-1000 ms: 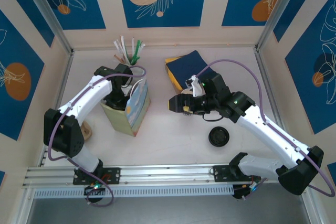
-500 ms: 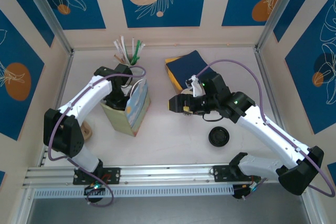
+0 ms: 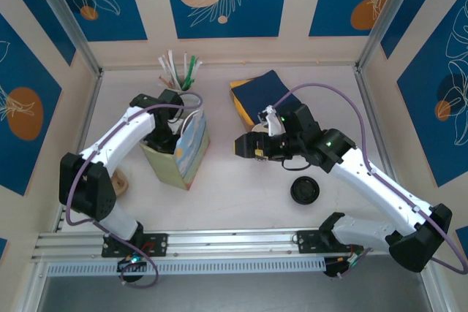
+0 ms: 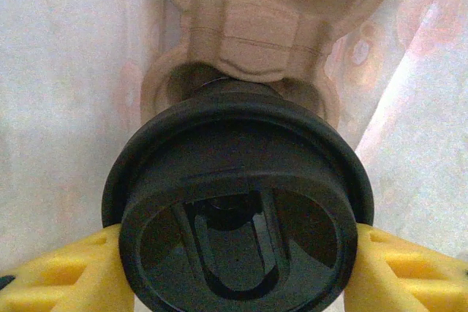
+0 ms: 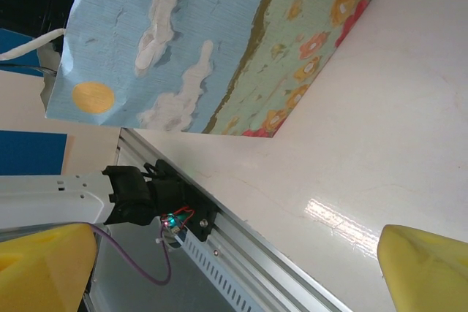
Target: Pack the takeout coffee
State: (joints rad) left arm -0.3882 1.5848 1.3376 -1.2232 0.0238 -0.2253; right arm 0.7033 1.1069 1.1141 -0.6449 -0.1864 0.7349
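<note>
Over at the left of the top view, the left arm (image 3: pixel 121 137) bends down into a painted paper bag (image 3: pixel 186 153) that stands upright on the pale table (image 3: pixel 241 180). The left gripper (image 3: pixel 164 138) is sunk inside the bag's open mouth. On the left wrist camera that gripper (image 4: pixel 238 272) is clamped on the takeout coffee (image 4: pixel 238 210), with one yellow finger (image 4: pixel 58 275) pressed against each side of its round black lid. The cup sits inside the bag, centre frame, with pale bag walls on both sides. A brown moulded carrier (image 4: pixel 256 20) sits above it in the frame; can't tell if they touch.

A bundle of white and green sticks (image 3: pixel 179 69) lies above the bag, by the back wall.

A navy and yellow stack (image 3: pixel 256 94) lies at centre top. Below it the right gripper (image 3: pixel 246 145) hovers beside the bag, well apart from it. Its jaws are spread wide with nothing between them. On the right wrist camera the gripper (image 5: pixel 234 261) faces the bag (image 5: pixel 212 42), with table between.

A loose black lid (image 3: pixel 304 191) lies flat at lower right, below the right arm (image 3: pixel 365 173).
</note>
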